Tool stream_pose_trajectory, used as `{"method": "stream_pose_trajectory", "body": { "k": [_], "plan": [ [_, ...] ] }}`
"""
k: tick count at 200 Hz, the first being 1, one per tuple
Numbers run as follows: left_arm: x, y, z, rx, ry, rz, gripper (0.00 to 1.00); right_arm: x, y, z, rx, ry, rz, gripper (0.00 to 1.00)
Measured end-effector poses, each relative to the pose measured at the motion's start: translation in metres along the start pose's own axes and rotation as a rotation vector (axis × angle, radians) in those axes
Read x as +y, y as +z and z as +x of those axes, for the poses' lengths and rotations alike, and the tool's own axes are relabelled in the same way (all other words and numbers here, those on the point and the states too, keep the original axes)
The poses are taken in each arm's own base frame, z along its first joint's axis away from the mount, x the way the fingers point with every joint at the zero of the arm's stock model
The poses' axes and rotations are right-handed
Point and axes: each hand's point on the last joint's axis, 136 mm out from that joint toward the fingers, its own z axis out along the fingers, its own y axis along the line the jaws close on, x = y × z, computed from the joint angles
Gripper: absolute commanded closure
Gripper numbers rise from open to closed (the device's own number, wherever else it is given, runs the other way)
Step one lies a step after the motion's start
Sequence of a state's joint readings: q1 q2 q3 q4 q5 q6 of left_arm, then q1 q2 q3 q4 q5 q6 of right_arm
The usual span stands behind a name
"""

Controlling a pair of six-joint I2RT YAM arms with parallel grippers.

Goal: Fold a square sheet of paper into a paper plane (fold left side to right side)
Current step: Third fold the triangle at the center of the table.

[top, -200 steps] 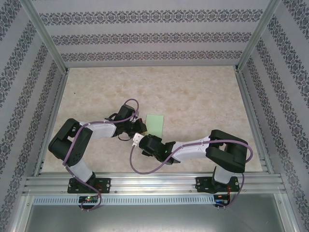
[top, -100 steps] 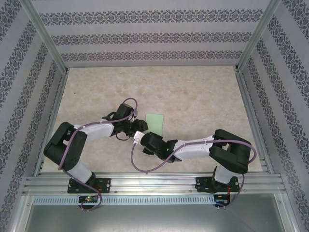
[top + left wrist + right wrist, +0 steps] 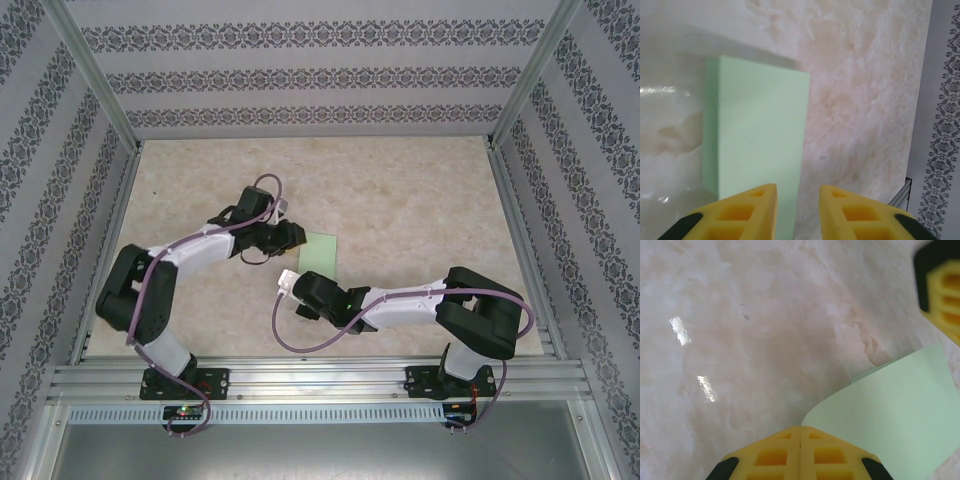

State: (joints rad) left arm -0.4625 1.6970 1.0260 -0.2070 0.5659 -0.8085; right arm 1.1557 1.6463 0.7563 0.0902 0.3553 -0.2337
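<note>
Black-and-white arms (image 3: pixel 195 250), purple cables (image 3: pixel 300 348) — yellow latticed gripper fingers (image 3: pixel 740 212).

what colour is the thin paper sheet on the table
Pale mint green, plain and unmarked; the thin paper sheet shows best in the left wrist view.

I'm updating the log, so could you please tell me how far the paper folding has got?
Done: the paper lies as a narrow rectangle, apparently doubled over. In hand: the right gripper is shut on a curled-up edge, while the left gripper hovers open over it. Left: pressing the crease flat and every plane fold.
</note>
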Motion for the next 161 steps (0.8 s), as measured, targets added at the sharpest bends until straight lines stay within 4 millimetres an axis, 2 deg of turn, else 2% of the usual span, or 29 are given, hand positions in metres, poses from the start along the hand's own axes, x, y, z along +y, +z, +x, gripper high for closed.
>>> {"method": "stream_pose_trajectory", "body": {
  "k": [41,72,118,161],
  "plan": [
    [-0.007,0.046,-0.006,0.085,0.042,-0.009,0.73,0.001,0.0,0.001,0.002,0.003,-0.006,1.0],
    [0.003,0.07,-0.008,0.128,0.041,-0.04,0.74,0.002,0.0,0.001,0.005,0.001,-0.011,1.0],
    [0.026,0.085,0.002,0.181,0.023,-0.096,0.75,0.004,0.001,0.003,0.007,0.024,-0.031,1.0],
    [0.027,0.087,0.003,0.185,0.031,-0.097,0.76,0.001,0.003,0.006,0.016,0.08,-0.062,1.0]
  ]
}}
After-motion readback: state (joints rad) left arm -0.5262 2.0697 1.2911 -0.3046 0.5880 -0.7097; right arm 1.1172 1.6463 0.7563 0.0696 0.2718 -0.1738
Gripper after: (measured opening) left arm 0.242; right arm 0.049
